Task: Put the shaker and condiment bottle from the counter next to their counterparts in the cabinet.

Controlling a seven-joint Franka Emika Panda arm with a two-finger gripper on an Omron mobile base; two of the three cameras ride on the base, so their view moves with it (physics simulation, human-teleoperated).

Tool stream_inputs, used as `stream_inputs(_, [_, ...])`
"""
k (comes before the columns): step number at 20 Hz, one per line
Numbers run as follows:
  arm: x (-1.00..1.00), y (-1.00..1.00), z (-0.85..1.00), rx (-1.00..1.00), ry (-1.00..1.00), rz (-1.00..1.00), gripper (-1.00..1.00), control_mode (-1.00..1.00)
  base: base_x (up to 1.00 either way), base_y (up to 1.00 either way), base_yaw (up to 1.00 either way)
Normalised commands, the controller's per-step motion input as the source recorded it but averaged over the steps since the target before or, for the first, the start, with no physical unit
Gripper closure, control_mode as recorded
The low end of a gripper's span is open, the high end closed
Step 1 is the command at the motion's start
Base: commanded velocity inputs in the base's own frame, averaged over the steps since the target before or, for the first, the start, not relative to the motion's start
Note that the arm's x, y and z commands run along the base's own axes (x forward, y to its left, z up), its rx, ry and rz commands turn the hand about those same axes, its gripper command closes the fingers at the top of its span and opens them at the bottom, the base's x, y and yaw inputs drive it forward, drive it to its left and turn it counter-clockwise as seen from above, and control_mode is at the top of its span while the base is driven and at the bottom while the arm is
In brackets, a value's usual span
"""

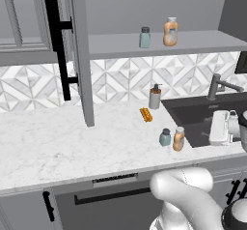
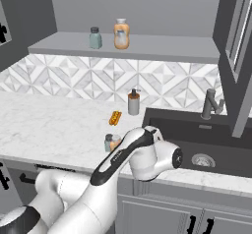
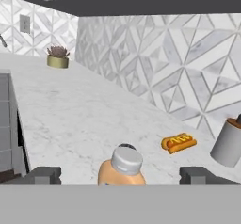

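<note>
No legible text, brand, number or sign appears in any view. The condiment bottle (image 1: 179,139) on the worktop (image 1: 58,147) carries a pale label, but the label shows no readable characters; the same applies to the second bottle (image 1: 170,32) on the cabinet shelf (image 1: 193,43). In the hand view, the bottle (image 3: 122,169) shows a whitish cap and a plain body without print. The shaker (image 1: 165,137), the pump dispenser (image 1: 155,97) and the flat orange ridged object (image 1: 145,114) bear no markings that can be read.
</note>
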Motion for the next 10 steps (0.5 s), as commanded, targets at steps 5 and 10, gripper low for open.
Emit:
stream_inputs(5, [0.09,-0.02,-0.29,0.00,0.00,0.08,-1.00,-1.00,0.00,0.00,0.00])
stream_inputs(10, [0.31,0.00,-0.17,0.00,-0.01,0.06,-1.00,-1.00,0.00,0.00,0.00])
